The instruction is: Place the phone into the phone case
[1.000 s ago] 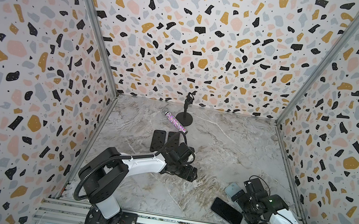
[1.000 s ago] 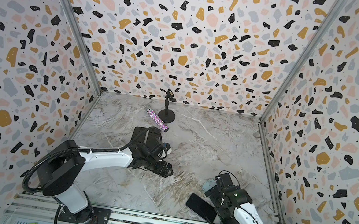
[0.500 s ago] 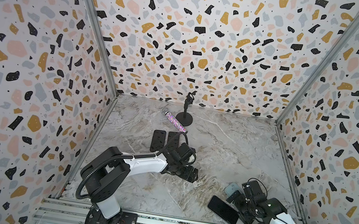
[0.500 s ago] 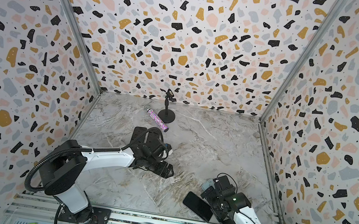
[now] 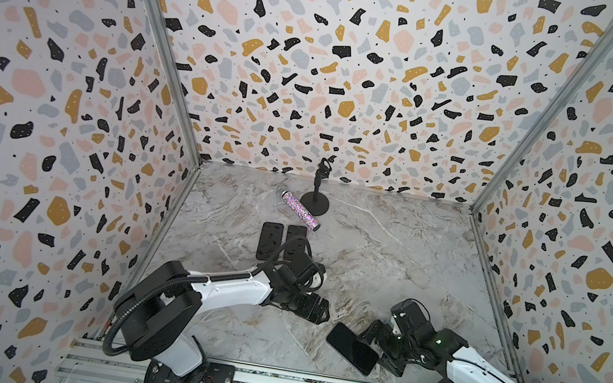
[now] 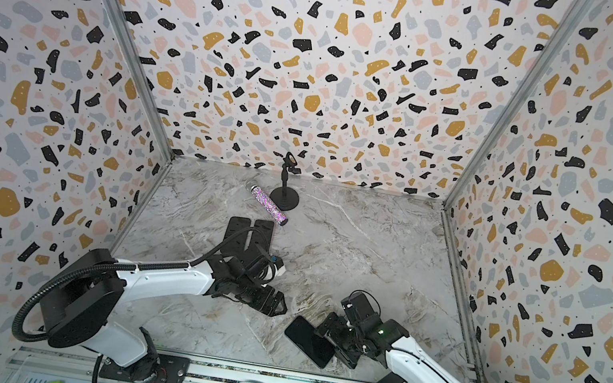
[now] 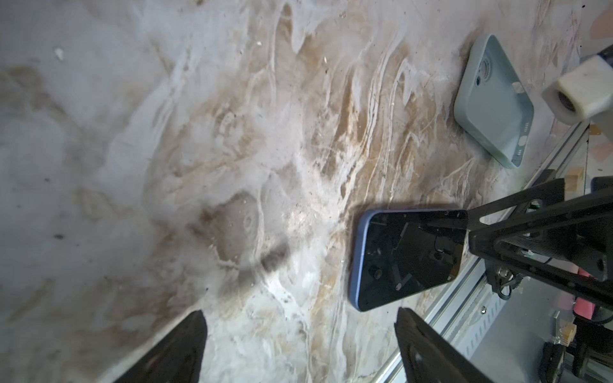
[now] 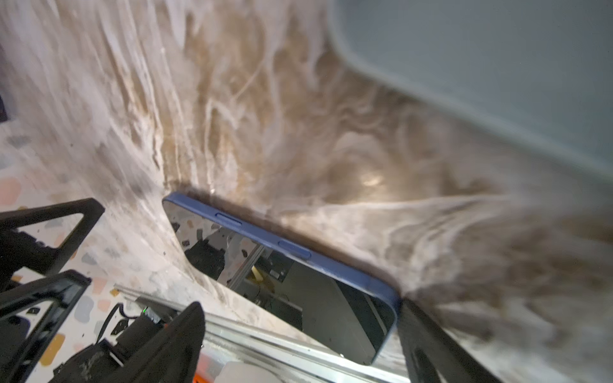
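**Grip by the edges**

The right gripper (image 8: 300, 306) stands spread astride the phone's (image 5: 352, 348) end, one finger touching its corner; the phone case (image 7: 494, 99) lies just beyond. Stiff, slick, likely fragile: pinch the blue side edges. The left gripper (image 7: 299, 311) gapes empty.

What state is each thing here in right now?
phone: screen dark, facing up, uncased
phone case: on the table, phone not in it
left gripper: open, holding nothing
right gripper: jaws wide around the phone, grip unclear
glitter tube: lying on its side
black stand: upright
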`<action>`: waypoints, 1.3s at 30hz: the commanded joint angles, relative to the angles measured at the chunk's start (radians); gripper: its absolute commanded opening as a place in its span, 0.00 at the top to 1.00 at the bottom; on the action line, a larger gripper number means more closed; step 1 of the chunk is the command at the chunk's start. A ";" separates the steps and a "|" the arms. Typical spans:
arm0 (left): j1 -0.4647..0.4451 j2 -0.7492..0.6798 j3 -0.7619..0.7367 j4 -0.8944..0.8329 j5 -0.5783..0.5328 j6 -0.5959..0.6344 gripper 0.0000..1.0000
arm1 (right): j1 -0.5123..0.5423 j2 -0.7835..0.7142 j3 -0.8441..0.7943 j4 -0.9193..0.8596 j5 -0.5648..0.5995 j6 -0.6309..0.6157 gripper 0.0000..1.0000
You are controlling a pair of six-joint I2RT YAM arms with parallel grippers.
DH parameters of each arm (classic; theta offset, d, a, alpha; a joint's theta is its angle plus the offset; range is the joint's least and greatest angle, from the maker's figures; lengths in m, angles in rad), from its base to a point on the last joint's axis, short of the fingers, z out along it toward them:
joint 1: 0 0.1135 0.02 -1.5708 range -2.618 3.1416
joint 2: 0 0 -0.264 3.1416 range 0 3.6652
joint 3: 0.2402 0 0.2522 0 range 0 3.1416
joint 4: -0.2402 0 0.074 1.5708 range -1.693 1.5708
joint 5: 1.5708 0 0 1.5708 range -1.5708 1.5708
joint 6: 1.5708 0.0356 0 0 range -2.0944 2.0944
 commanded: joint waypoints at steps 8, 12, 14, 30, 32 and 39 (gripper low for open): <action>0.013 -0.165 -0.129 -0.048 0.041 -0.046 0.12 | 0.069 0.246 0.161 0.066 -0.047 -0.262 0.06; 0.012 -0.173 -0.151 -0.087 0.010 -0.036 0.12 | 0.065 0.261 0.253 -0.017 0.035 -0.414 0.07; 0.006 -0.189 -0.161 -0.070 0.033 -0.057 0.12 | 0.053 0.256 0.276 -0.012 0.018 -0.474 0.07; -0.213 -0.160 -0.165 0.079 0.057 -0.189 0.16 | -0.094 0.279 0.237 0.066 -0.086 -0.676 0.07; -0.221 -0.143 -0.156 0.099 0.062 -0.194 0.19 | -0.103 0.273 0.219 0.079 -0.102 -0.684 0.07; -0.225 -0.039 -0.093 0.146 0.094 -0.180 0.27 | -0.123 0.244 0.167 0.086 -0.138 -0.691 0.07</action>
